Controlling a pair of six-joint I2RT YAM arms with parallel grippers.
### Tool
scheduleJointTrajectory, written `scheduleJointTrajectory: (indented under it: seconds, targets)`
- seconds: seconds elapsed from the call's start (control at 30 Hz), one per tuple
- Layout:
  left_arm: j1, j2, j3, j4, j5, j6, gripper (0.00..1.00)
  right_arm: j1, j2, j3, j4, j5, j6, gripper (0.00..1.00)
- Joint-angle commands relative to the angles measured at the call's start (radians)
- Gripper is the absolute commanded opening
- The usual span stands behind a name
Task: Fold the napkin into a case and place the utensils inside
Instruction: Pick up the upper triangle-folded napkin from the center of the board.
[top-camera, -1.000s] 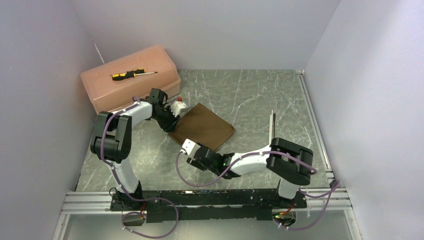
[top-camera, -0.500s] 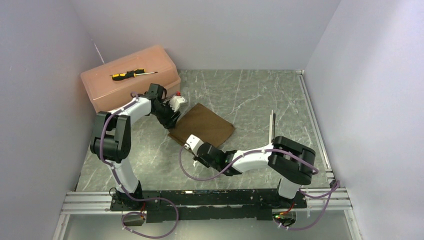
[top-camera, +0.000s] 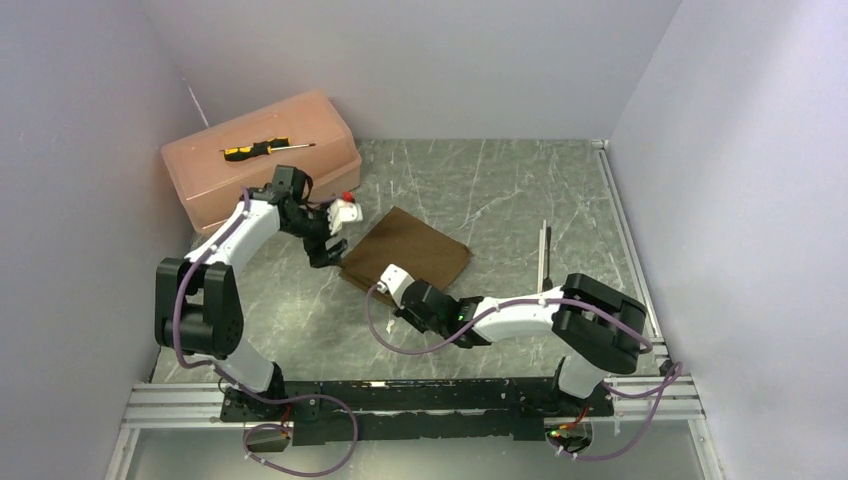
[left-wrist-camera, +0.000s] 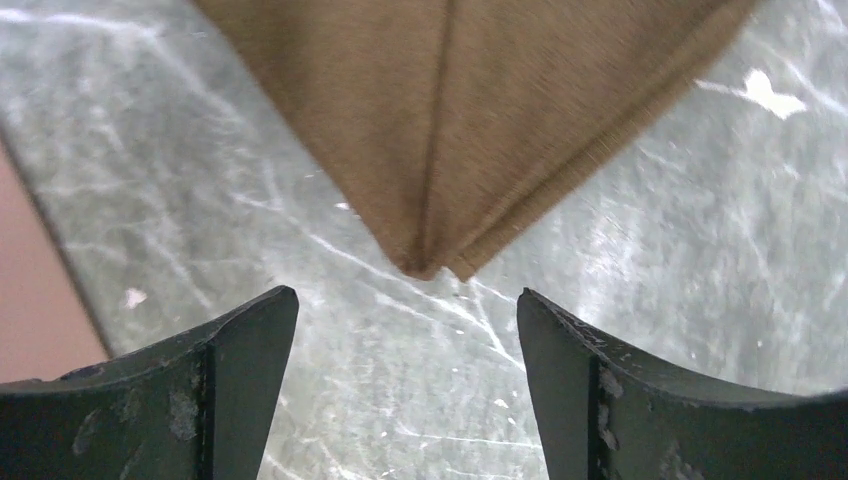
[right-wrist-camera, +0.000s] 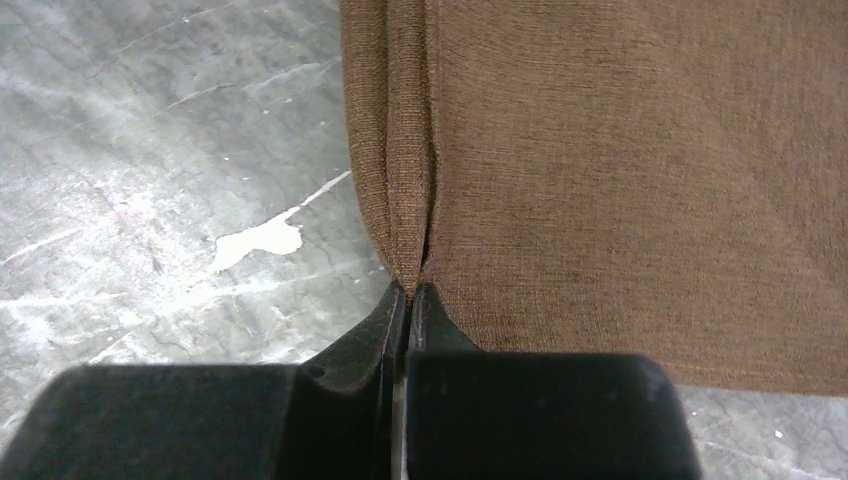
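1. Brown cloth, the napkin (top-camera: 407, 255), lies folded flat on the grey marbled table (top-camera: 500, 190), a tilted square between the two arms, near the middle of the table.
2. The pink box (top-camera: 262, 155) stands at the far left corner of the table, lid closed. What it holds cannot be seen. On its lid rests a yellow-and-black-handled screwdriver (top-camera: 262, 149), the shaft pointing right.
3. The utensils (top-camera: 544, 255) lie on the bare table to the right of the napkin, apart from it, as a thin silvery strip running toward the back wall. The separate pieces are too small to tell apart.
4. The left gripper (left-wrist-camera: 405, 340) hangs just off the napkin's left corner with its fingers (left-wrist-camera: 235, 385) spread wide. The left wrist view shows that corner as a point between the two fingers and beyond their tips, bare table all round it, the cloth untouched.
5. The right gripper (right-wrist-camera: 408, 295) sits at the napkin's near edge. Its two fingers are pressed together, and in the right wrist view a pinched ridge of cloth runs up from the tips, so the gripper pinches a small fold at the napkin's edge.
6. In the top view the right arm reaches low across the table from the right base to that near corner.
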Motion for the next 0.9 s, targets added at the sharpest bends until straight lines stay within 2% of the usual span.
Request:
scheduleJointTrajectory:
  seconds: [0.0, 0.1, 0.27, 0.37, 0.47, 0.63, 0.87]
  targets:
    - [-0.026, -0.059, -0.116, -0.016, 0.067, 0.32, 0.84, -0.03, -0.065, -0.02, 0.019, -0.023, 0.053, 0.0]
    - [-0.026, -0.096, -0.2, 0.079, 0.074, 0.39, 0.77, -0.048, -0.094, -0.024, 0.021, -0.042, 0.067, 0.0]
    - [-0.026, -0.183, -0.31, 0.221, 0.128, 0.536, 0.83, -0.073, -0.111, -0.021, 0.033, -0.057, 0.08, 0.0]
    - [-0.027, -0.172, -0.284, 0.258, 0.149, 0.604, 0.83, -0.085, -0.111, -0.022, 0.046, -0.066, 0.091, 0.0]
    - [-0.027, -0.141, -0.248, 0.138, 0.169, 0.703, 0.84, -0.092, -0.108, -0.014, 0.047, -0.072, 0.089, 0.0]
    - [-0.059, -0.116, -0.287, 0.071, 0.153, 0.799, 0.89, -0.103, -0.119, -0.005, 0.045, -0.088, 0.089, 0.0]
    - [-0.124, -0.057, -0.283, 0.034, 0.121, 0.786, 0.9, -0.109, -0.128, 0.006, 0.037, -0.085, 0.09, 0.0]
